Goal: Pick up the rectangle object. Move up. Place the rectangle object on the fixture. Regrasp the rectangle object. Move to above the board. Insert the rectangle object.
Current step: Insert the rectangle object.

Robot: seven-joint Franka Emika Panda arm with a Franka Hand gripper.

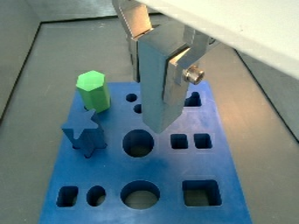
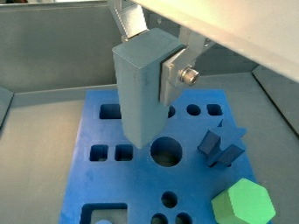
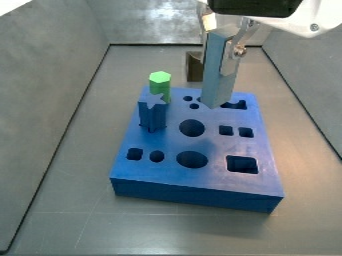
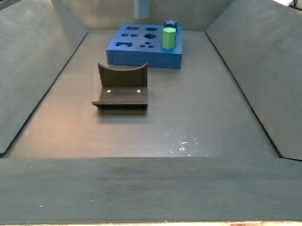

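Your gripper (image 1: 163, 54) is clamped on the upper end of the rectangle object (image 2: 140, 92), which hangs upright with its lower end in the air above the board. If the block sits tilted or off-centre, its corner could catch the cutout's rim and jam, or slide in the pads. Beside it stand the green hexagonal peg (image 1: 93, 91) and the dark blue star-shaped peg (image 2: 219, 145). The fixture (image 4: 122, 86) sits well apart, empty.
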